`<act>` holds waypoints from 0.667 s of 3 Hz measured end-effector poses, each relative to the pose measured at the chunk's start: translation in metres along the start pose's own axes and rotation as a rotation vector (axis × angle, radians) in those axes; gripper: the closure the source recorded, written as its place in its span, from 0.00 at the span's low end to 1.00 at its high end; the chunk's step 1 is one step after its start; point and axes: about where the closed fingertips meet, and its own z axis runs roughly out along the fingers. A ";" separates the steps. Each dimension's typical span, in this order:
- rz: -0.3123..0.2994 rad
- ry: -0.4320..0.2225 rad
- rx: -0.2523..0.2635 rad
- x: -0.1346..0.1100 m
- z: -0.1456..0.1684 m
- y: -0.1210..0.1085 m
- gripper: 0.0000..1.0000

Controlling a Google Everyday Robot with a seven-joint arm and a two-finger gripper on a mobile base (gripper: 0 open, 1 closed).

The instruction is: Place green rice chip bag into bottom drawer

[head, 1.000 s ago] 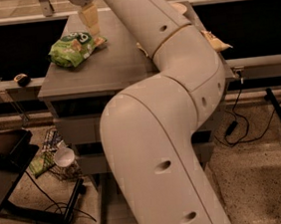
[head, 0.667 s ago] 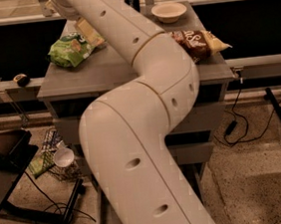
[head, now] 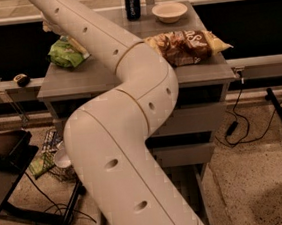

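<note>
The green rice chip bag (head: 66,53) lies on the left part of the grey cabinet top (head: 77,82). My big white arm (head: 133,135) rises from the bottom of the view to the top left and passes right beside the bag. My gripper (head: 47,28) is at the arm's far end, mostly hidden behind the arm, just above the bag's left side. The bottom drawer (head: 189,190) is pulled out low in front of the cabinet, and the arm covers most of it.
A brown-and-yellow chip bag (head: 187,47), a blue can (head: 132,4) and a white bowl (head: 169,12) are on the cabinet top. A wire basket with a cup (head: 55,156) and a dark stand (head: 4,149) are on the floor at left. Cables (head: 237,119) lie at right.
My arm has swung to the left, uncovering the brown chip bag, the can and the bowl. The green bag lies where it was.
</note>
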 end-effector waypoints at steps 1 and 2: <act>-0.043 -0.027 -0.031 -0.023 0.017 -0.001 0.49; -0.043 -0.027 -0.031 -0.023 0.017 -0.001 0.72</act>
